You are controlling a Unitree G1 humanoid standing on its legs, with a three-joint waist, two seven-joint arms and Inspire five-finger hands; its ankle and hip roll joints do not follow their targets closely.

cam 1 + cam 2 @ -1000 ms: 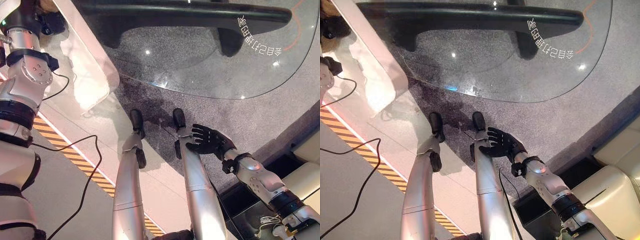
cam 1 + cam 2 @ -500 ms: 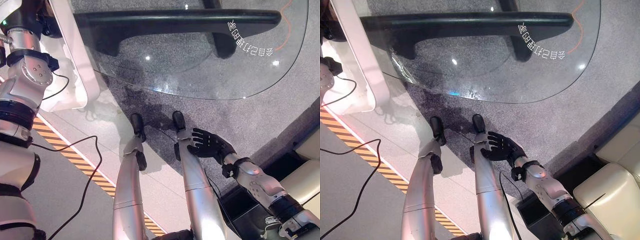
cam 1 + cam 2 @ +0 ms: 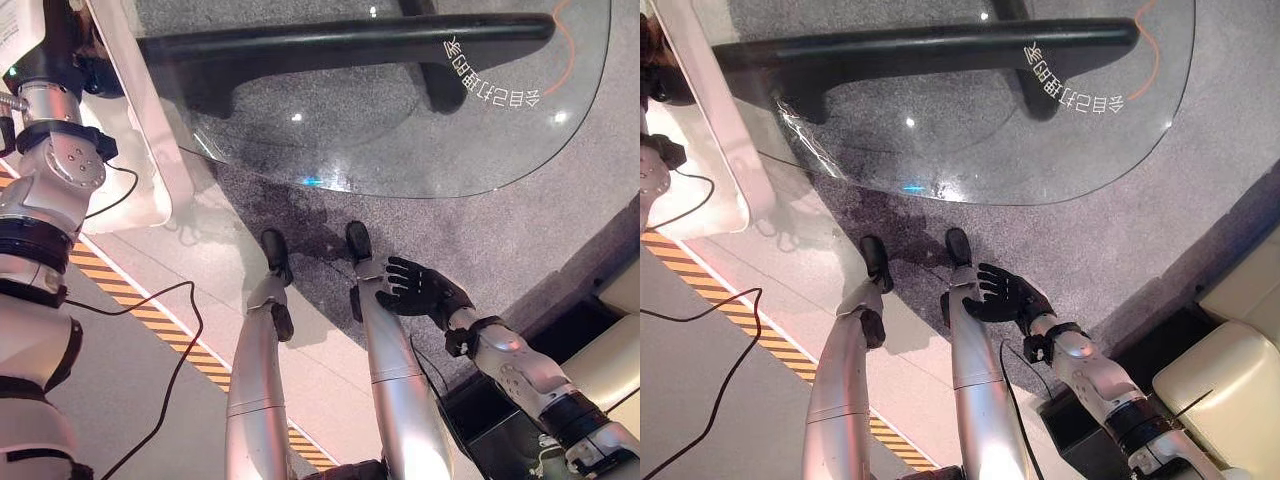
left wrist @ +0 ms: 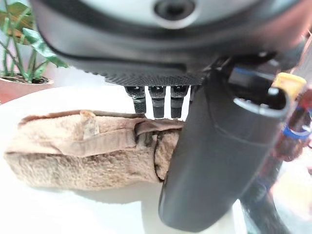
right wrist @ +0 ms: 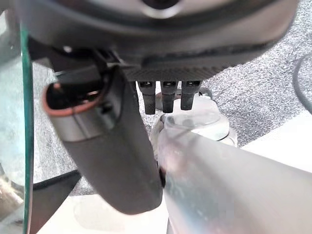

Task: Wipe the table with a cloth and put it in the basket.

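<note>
cloth (image 4: 92, 148): folded, tan, lying on white surface (image 4: 58, 214) | left hand (image 4: 161, 105): just over cloth, fingers straight, holding nothing | right hand (image 3: 420, 290): spread wide, low, clear of glass table (image 3: 400, 140)

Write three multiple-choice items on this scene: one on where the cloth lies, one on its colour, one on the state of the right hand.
1. Where does the cloth lie?
A. on a white surface beneath the left hand
B. on the grey carpet
C. in a basket

2. What colour is the cloth?
A. blue
B. light brown
C. black

3. What is the state of the right hand?
A. shut on the cloth
B. curled into a fist
C. open, holding nothing

Answers:
1 A, the left wrist view shows it on white just past the fingers.
2 B, it is a tan towel.
3 C, its fingers are spread beside the glass table.
</note>
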